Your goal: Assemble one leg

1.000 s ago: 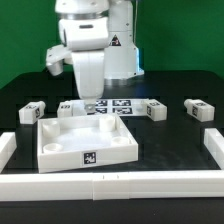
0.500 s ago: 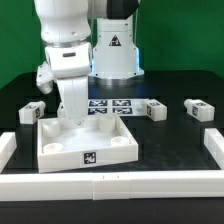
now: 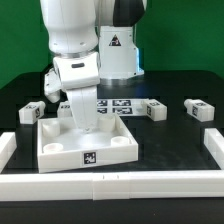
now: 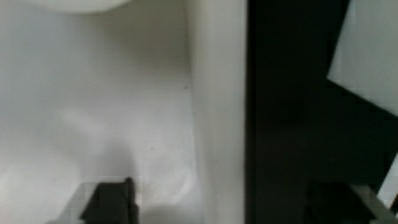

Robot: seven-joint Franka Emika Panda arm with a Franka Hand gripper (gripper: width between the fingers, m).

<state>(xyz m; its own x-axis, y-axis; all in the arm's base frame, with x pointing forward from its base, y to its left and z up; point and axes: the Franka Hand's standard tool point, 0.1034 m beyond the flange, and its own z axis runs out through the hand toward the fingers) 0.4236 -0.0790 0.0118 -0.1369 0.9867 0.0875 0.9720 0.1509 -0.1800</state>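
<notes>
I have the tool (image 3: 86,124) down at the far edge of the white panel (image 3: 60,154), toward the exterior view's left corner; the tips are visible in the exterior view. In the wrist view the fingers (image 4: 112,203) stand apart, one on each side of the panel's rim wall, with a gap showing beside each; nothing is clamped between them. One finger hangs over the panel's white floor (image 4: 89,110), the other over the black table (image 3: 170,138).

The leg (image 3: 33,111) lies on the table near the tool, off toward the exterior view's left and outside the panel's corner; the tool does not touch it. Two other legs (image 3: 155,110) (image 3: 198,108) lie well apart from the tool toward the exterior view's right. The marker board (image 3: 115,104) lies flat just behind the tool, beyond the panel; the panel's rim is what stands between the fingers. A low white rail (image 3: 110,186) borders the table on the near side of the panel. A pale shape at the wrist view's edge I cannot identify.
</notes>
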